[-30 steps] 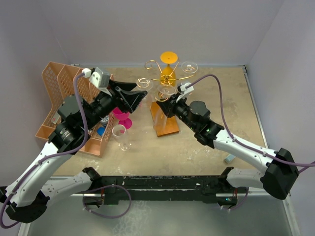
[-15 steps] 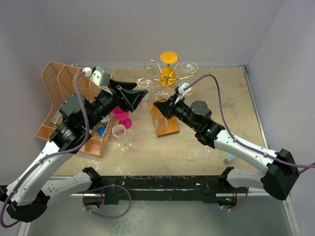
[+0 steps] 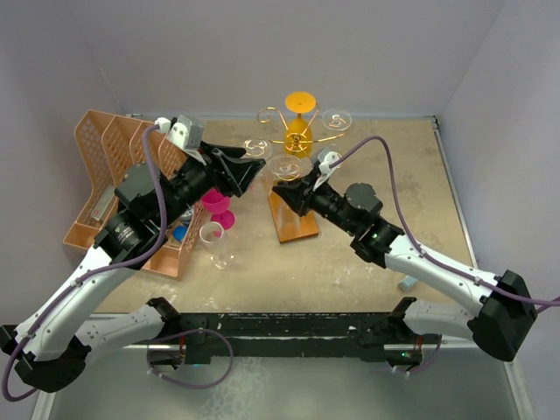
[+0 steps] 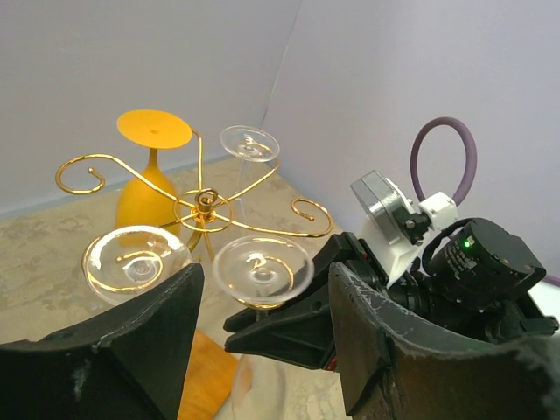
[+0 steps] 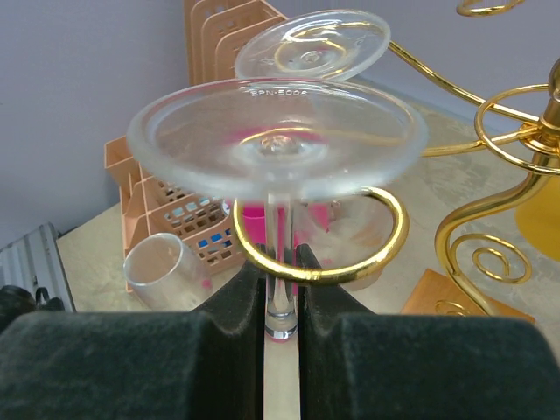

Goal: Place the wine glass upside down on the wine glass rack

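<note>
While the right pincer [image 5: 282, 262] grips the wine glass [image 5: 278, 131] by its stem, foot up, the stem sits inside the 6 o'clock curl of the wine glass rack [image 4: 206, 203]. Next, I judge: lower, release, back out. At 9 o'clock the left pincer [image 4: 262, 276] gapes empty. Beige speckled desk [image 3: 350, 271]; pale lilac walls [image 3: 262, 52].

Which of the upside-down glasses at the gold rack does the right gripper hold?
The near clear wine glass, its stem pinched in the right gripper inside a rack curl; the other three hang untouched.
</note>
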`<state>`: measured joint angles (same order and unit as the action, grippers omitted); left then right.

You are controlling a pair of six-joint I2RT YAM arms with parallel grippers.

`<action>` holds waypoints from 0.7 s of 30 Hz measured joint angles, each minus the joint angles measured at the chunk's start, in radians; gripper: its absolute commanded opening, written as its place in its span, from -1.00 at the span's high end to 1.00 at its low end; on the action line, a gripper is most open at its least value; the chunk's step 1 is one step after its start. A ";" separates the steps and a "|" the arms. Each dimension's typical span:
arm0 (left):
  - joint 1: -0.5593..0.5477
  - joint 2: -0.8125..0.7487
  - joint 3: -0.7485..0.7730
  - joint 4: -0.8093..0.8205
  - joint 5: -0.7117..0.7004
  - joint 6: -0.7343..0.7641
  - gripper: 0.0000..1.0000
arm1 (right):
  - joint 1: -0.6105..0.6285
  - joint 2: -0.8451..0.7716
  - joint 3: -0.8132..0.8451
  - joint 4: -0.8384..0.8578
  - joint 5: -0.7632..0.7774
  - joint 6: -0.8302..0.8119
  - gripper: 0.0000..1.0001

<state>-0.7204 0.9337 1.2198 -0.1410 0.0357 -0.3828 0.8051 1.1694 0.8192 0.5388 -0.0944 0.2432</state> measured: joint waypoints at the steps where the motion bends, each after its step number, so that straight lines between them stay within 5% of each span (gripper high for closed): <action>1: 0.000 0.000 0.000 0.000 0.000 0.000 -0.13 | 0.000 -0.008 -0.007 0.006 -0.003 -0.002 0.98; 14: 0.000 -0.003 0.000 -0.005 -0.018 0.000 -0.14 | -0.001 -0.102 -0.106 0.072 0.048 0.016 0.95; 21: 0.000 -0.008 0.000 -0.011 -0.027 0.000 -0.14 | -0.001 -0.061 -0.106 0.077 0.129 0.050 0.63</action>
<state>-0.7204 0.9257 1.2198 -0.1524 0.0082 -0.3828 0.8043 1.1088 0.7136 0.6155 0.0345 0.2928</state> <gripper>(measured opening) 0.570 0.137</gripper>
